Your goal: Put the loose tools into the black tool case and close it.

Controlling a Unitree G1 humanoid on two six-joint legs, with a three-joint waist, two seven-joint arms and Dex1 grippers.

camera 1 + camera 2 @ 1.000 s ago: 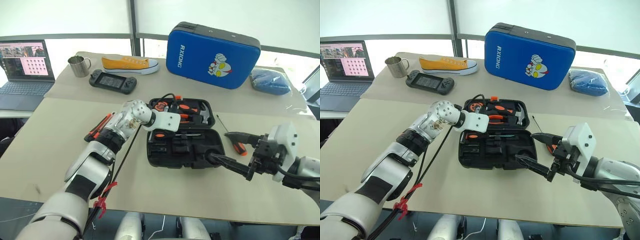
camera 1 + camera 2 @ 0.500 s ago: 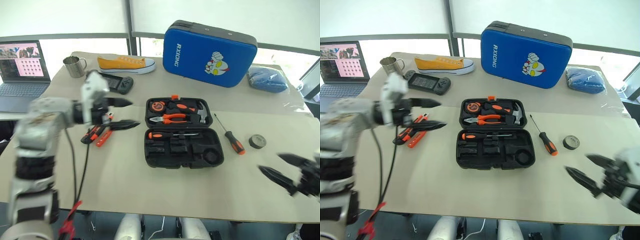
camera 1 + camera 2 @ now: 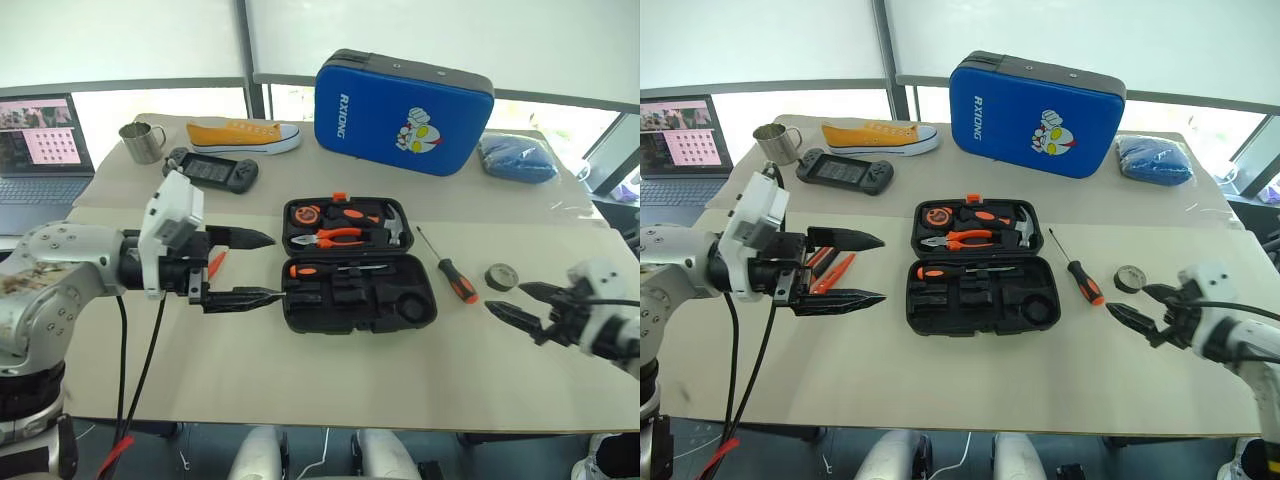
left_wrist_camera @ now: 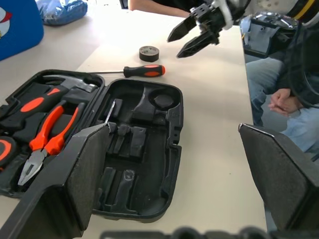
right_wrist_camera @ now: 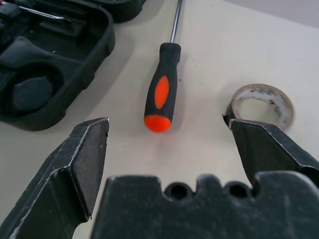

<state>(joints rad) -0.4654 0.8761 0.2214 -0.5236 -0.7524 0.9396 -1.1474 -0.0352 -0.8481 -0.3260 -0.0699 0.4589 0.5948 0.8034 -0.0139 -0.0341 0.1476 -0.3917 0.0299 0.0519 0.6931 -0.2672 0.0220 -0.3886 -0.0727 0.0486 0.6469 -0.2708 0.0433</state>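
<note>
Both arms have drawn away from the open black moulded-plastic tool case (image 3: 358,265) lying mid-table, the left gripper (image 3: 255,268) gaping empty beside its left edge, the right gripper (image 3: 520,304) spread empty near the black-and-orange-handled screwdriver (image 3: 452,274) and small dark tape roll (image 3: 500,277).

Open black tool case (image 4: 144,149) lies beside a screwdriver (image 4: 134,71).

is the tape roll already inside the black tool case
No, the tape roll lies on the table to the right of the black tool case, near the right gripper.
</note>
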